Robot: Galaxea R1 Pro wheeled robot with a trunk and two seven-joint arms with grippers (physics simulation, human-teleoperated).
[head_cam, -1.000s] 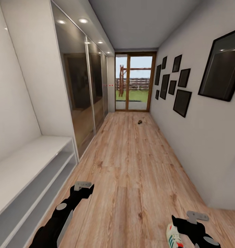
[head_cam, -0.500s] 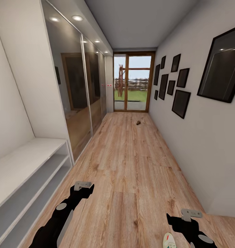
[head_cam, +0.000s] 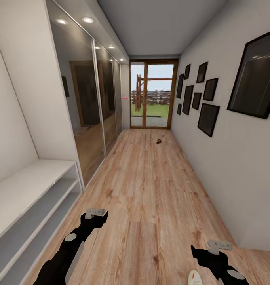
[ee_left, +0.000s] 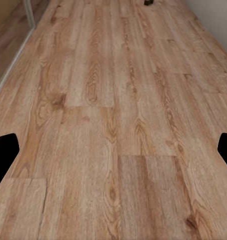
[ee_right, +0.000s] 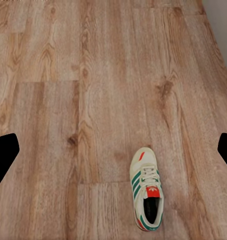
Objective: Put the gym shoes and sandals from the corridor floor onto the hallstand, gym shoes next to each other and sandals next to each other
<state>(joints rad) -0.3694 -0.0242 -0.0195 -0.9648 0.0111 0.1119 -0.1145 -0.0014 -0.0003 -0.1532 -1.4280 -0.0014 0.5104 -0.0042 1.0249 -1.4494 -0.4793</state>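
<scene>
**Rack bare, shoes on the floor**

At left, the hallstand [head_cam: 36, 186] holds nothing visible. The left gripper [head_cam: 96, 214] and right gripper [head_cam: 214, 248] hang released and empty. One gym shoe [ee_right: 147, 195] lies on the corridor floor [head_cam: 151, 190], lower right; the task looks barely begun.

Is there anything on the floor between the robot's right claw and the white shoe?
No, nothing visible. Only bare corridor floor lies between the open right gripper and the gym shoe, which lies flat, sole down.
</scene>
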